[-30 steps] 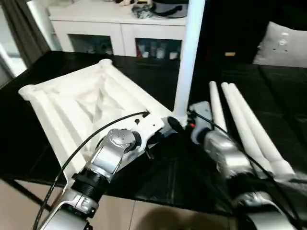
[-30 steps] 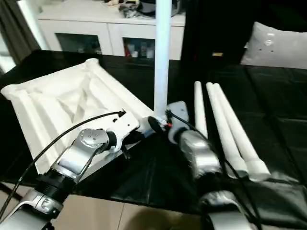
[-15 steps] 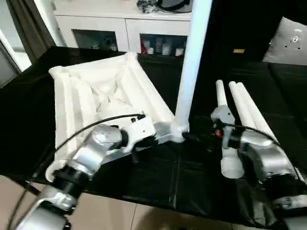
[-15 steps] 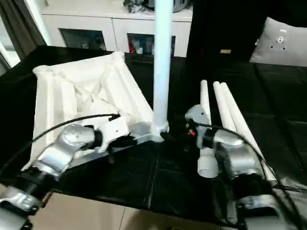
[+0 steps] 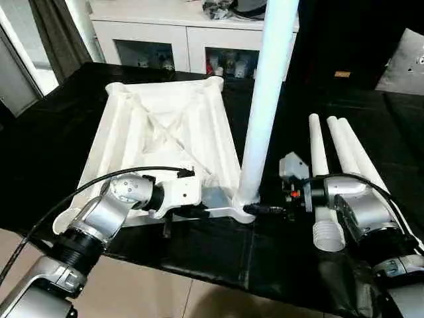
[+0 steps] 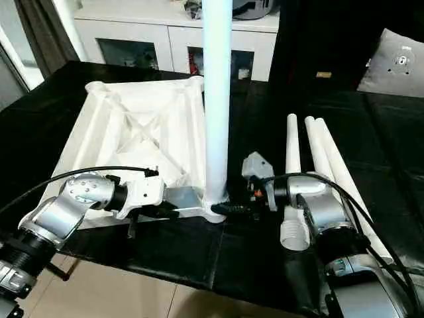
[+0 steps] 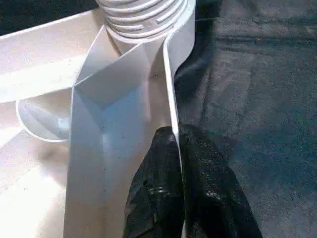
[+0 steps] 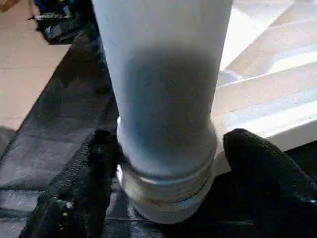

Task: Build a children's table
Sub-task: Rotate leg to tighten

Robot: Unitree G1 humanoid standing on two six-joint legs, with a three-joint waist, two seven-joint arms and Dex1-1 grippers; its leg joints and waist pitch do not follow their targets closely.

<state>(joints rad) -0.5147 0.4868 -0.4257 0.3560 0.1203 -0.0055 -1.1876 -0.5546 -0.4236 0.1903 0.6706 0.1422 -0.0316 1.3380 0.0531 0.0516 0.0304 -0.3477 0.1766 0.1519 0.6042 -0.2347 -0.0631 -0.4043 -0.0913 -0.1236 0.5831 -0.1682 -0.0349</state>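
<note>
The children's table top (image 5: 165, 132) lies upside down on the black cloth, its ribbed underside up. One white leg (image 5: 265, 99) stands upright in its near right corner socket. Three more legs (image 5: 338, 152) lie side by side to the right. My left gripper (image 7: 177, 136) is shut on the thin rim wall of the top, just beside that corner. My right gripper (image 8: 171, 139) reaches in from the right, open. Its fingers (image 8: 84, 188) straddle the leg's threaded base, with a slim gap on one side.
A white cabinet (image 5: 172, 40) with dark glass doors stands behind the black table. A grey cushion (image 5: 411, 63) sits at the far right and a curtain (image 5: 56, 33) hangs at the far left. The table's near edge drops to a tan floor (image 5: 165, 291).
The table top has turned on the cloth, so it sits squarer. My right gripper has come back in to the leg's base after standing off it. The left grip is unchanged.
</note>
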